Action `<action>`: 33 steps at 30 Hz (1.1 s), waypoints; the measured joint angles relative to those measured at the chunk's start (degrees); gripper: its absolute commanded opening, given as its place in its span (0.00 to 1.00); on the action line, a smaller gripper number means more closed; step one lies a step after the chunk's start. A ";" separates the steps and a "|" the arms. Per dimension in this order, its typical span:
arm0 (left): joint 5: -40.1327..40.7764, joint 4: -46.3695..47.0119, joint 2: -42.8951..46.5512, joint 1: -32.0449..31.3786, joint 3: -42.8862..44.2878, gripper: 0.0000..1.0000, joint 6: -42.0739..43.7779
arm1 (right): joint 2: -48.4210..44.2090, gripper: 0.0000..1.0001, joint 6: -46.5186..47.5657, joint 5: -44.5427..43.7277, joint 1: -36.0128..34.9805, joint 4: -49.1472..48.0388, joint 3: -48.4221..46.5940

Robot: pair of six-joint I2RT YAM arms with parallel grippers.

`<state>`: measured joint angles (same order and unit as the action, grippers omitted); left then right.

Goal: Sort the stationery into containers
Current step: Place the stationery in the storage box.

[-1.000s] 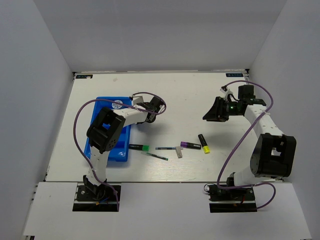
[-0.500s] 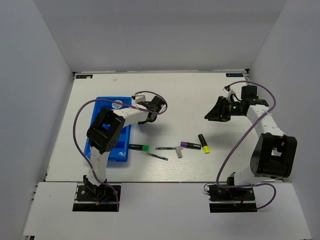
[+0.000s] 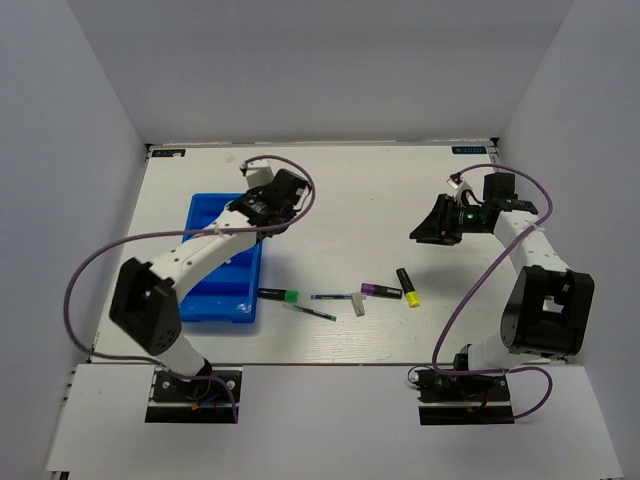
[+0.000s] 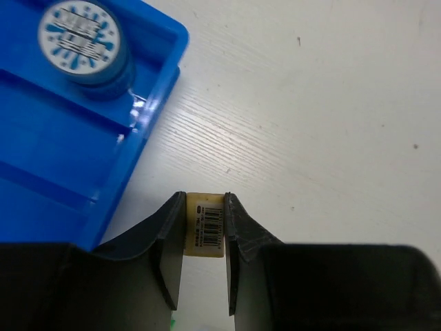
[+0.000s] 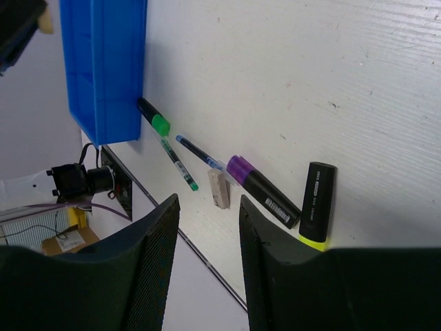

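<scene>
Pinching eraser — left end effector

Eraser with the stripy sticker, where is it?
In the left wrist view, the eraser is pinched by the left gripper, just outside the wall of the blue tray, near the round roll inside it.

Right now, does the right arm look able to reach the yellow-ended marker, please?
Probably yes: the right claw hangs open and empty, with only bare table between it and the yellow-ended marker.
</scene>
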<state>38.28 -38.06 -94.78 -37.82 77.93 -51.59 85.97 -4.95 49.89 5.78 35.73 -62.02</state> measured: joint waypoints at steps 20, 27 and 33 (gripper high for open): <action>-3.80 -2.23 -0.17 17.35 -10.40 0.14 0.57 | -0.15 0.48 -0.20 0.04 0.00 -0.31 0.87; -3.87 -2.23 -2.58 18.64 -9.68 0.39 0.79 | -0.15 0.50 0.00 0.24 0.00 -0.31 0.96; -3.82 -2.25 -4.24 19.76 -7.19 0.69 1.79 | -0.15 0.52 0.44 0.48 0.00 -0.28 0.96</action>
<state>34.46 -40.32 -99.02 -18.06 70.74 -49.80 85.82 -4.51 50.37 5.78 35.44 -61.06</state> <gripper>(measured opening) 0.625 0.513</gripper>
